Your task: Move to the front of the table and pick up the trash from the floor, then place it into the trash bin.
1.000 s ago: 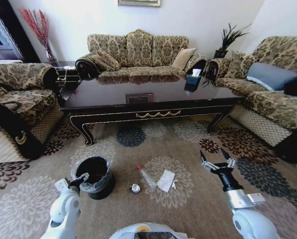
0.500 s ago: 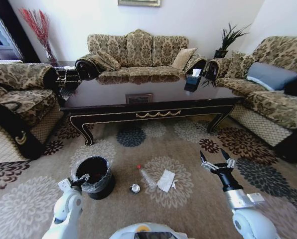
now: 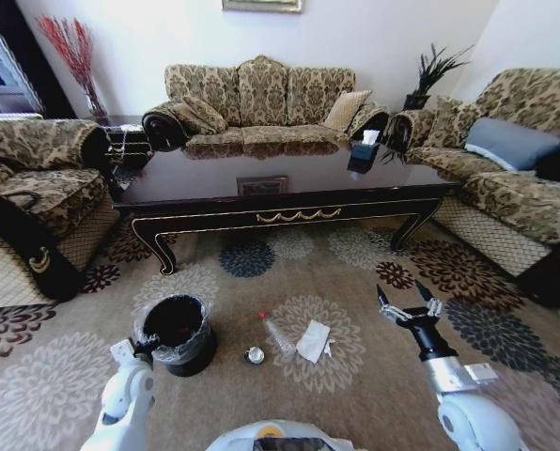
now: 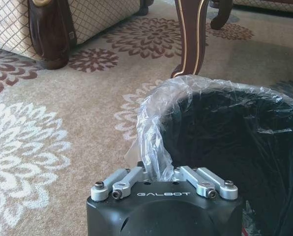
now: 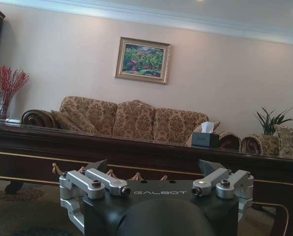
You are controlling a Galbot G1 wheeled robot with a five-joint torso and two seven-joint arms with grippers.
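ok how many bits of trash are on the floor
4, all on the carpet right of the bin: a can nearest it, then a bottle, then crumpled paper and a small white scrap. The bin's inside isn't fully visible.

Head looks down at floor, left wrist low, right wrist raised, sharing table

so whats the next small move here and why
Probably lower the right gripper toward the crumpled paper. Its fingers are open and empty, raised above the floor, while the bottle and can lie unpicked beside the trash bin.
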